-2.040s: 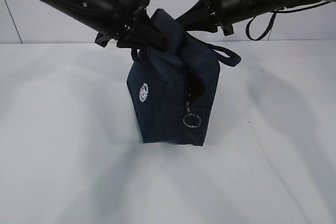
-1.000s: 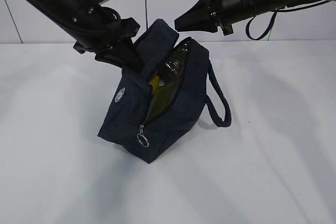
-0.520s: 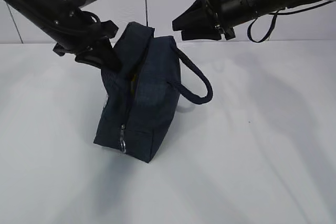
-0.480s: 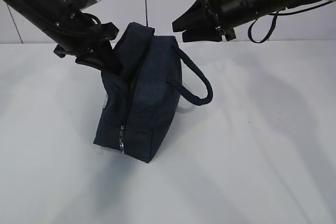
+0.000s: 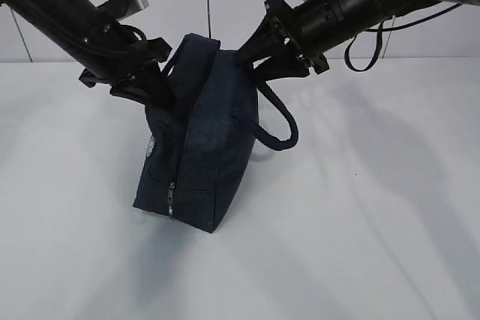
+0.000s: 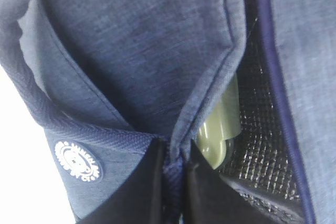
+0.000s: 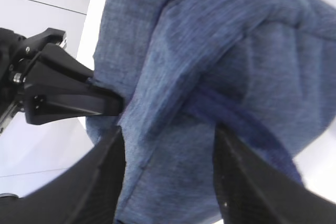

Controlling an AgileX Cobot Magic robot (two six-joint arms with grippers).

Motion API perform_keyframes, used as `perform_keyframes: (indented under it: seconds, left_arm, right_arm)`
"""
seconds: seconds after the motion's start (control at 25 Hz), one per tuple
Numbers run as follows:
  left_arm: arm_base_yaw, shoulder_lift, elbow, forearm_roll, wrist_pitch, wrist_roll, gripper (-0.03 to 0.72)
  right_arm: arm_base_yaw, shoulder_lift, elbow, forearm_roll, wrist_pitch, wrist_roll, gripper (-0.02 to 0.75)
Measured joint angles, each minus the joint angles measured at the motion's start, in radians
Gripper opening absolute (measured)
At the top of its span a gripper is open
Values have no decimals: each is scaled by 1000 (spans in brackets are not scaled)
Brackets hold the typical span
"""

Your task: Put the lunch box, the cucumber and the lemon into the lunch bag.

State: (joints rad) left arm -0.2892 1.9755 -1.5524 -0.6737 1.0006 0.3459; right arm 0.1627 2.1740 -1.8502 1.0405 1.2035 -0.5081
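Observation:
The navy lunch bag (image 5: 206, 148) stands tilted on the white table, zipper end toward the camera. My left gripper (image 5: 154, 91) is shut on the bag's left top edge (image 6: 176, 156), next to the round white logo (image 6: 77, 160). Inside the open bag, the pale sage-green lid of the lunch box (image 6: 218, 129) shows against the silver lining. My right gripper (image 5: 259, 58) is open, its fingers (image 7: 107, 182) spread on either side of the bag's upper right fabric (image 7: 210, 77). The cucumber and the lemon are hidden.
One loop handle (image 5: 279, 121) hangs off the bag's right side. The zipper pull (image 5: 172, 201) hangs down the front end. The white table (image 5: 360, 222) stretches all around, with a white wall behind.
My right gripper has come down and left from above the bag onto its upper right side. The bag has turned and settled tilted; my left gripper still holds its edge.

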Motion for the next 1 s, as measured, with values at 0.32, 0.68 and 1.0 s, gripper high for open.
perform_keyframes:
  seconds: [0.32,0.68,1.0]
  left_arm:
    - [0,0,0,0,0,0,15]
    - [0,0,-1,-24,-2,25,15]
    - [0,0,-1,-44,-4,30,15]
  right_arm:
    - [59,0,0,-25,0,84,405]
    - [89,0,0,-195,7,186,268]
    - [89,0,0,-211,7,140,13]
